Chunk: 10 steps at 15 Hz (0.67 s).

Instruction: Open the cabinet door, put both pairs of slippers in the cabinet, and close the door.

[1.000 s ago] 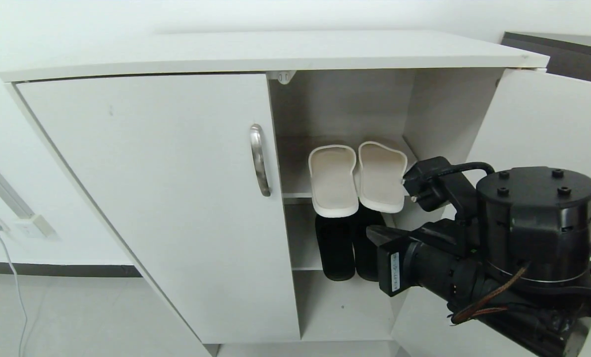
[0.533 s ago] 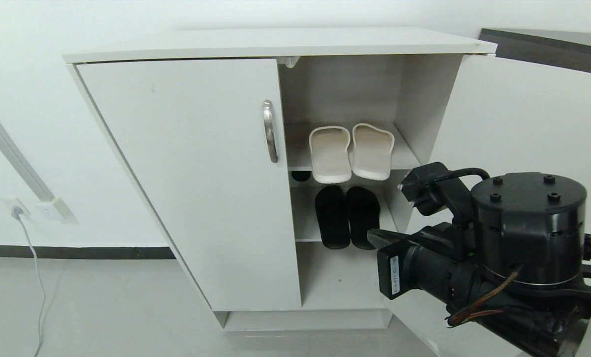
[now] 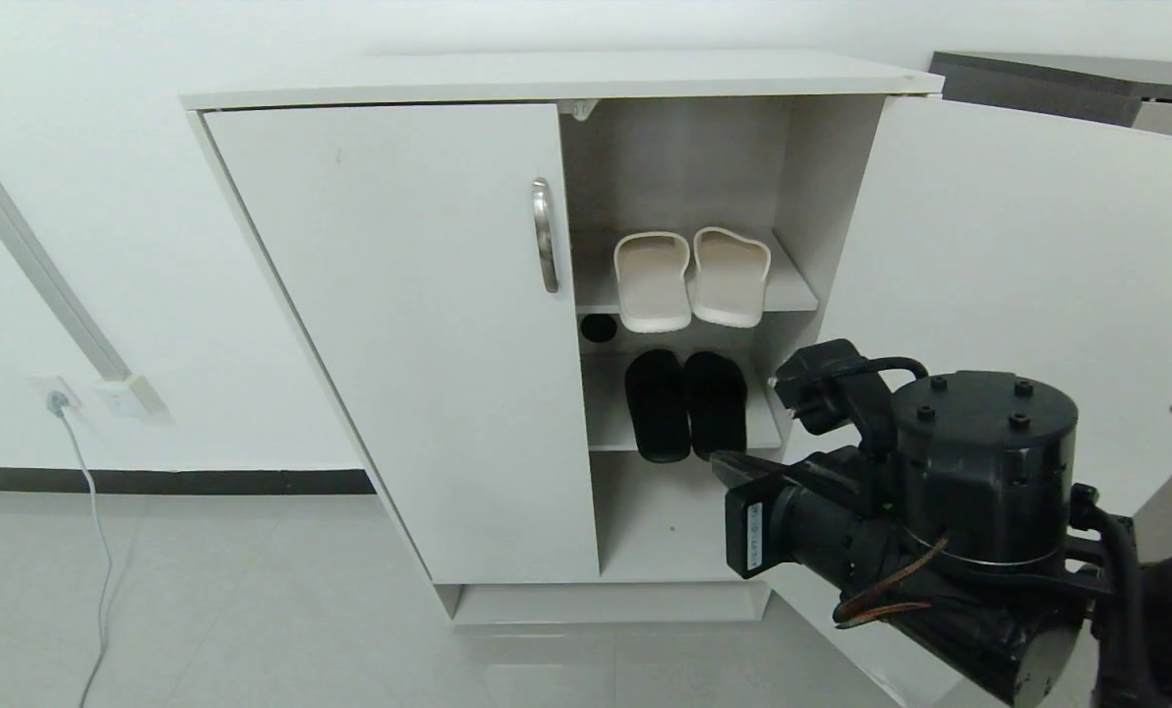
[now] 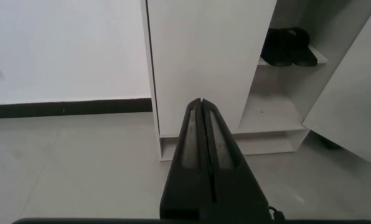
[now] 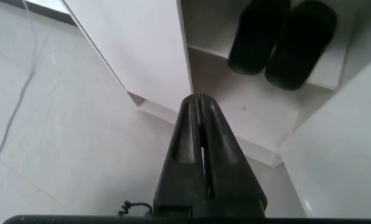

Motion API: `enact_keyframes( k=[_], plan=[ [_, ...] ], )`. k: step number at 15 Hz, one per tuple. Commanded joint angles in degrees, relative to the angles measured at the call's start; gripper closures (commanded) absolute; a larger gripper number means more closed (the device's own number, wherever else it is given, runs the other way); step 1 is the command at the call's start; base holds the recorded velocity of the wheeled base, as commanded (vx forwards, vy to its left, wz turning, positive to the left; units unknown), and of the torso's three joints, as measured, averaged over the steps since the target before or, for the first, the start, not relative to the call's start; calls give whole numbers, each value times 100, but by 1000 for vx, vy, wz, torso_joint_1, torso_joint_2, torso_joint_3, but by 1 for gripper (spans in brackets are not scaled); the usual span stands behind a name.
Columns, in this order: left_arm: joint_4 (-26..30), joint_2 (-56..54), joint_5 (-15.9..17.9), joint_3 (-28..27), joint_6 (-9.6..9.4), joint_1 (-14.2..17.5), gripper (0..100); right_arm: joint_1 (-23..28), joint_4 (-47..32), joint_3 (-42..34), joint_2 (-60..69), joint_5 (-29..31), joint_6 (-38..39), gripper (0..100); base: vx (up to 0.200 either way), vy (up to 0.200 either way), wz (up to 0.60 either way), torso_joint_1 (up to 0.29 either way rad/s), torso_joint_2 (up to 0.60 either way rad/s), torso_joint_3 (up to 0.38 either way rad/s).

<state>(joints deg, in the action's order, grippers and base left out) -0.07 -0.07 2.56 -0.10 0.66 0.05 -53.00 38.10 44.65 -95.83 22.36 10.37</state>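
Note:
The white cabinet (image 3: 556, 74) stands with its right door (image 3: 1019, 275) swung wide and its left door (image 3: 399, 324) closed. A white pair of slippers (image 3: 691, 278) lies on the upper shelf. A black pair of slippers (image 3: 685, 403) lies on the shelf below, also seen as black slippers (image 5: 282, 43) and black slippers (image 4: 290, 46). My right gripper (image 3: 724, 464) hangs shut and empty in front of the open compartment, below the black pair; its tip is the right gripper (image 5: 201, 96). My left gripper (image 4: 201, 101) is shut and empty, low over the floor before the closed door.
The closed door carries a metal handle (image 3: 544, 234). A wall socket with a cable (image 3: 55, 401) is at the left, above grey floor tiles (image 3: 252, 610). A dark piece of furniture (image 3: 1068, 84) stands behind the open door. The bottom compartment (image 3: 660, 521) holds nothing.
The whole head picture has shifted: the cabinet now looks smaller and farther off, so the camera has backed away. The slippers and doors stay as they were.

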Motion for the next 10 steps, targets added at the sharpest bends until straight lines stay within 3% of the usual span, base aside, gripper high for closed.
enact_keyframes(
  k=[1,10],
  plan=[
    [-1,7,-1,1,4,4,100,106,269,-97,-445,-38,0,100,0,0,0,0,0,0],
    [-1,7,-10,1,13,4,100,326,480,-317,-647,-170,-167,100,0,0,0,0,0,0]
  ],
)
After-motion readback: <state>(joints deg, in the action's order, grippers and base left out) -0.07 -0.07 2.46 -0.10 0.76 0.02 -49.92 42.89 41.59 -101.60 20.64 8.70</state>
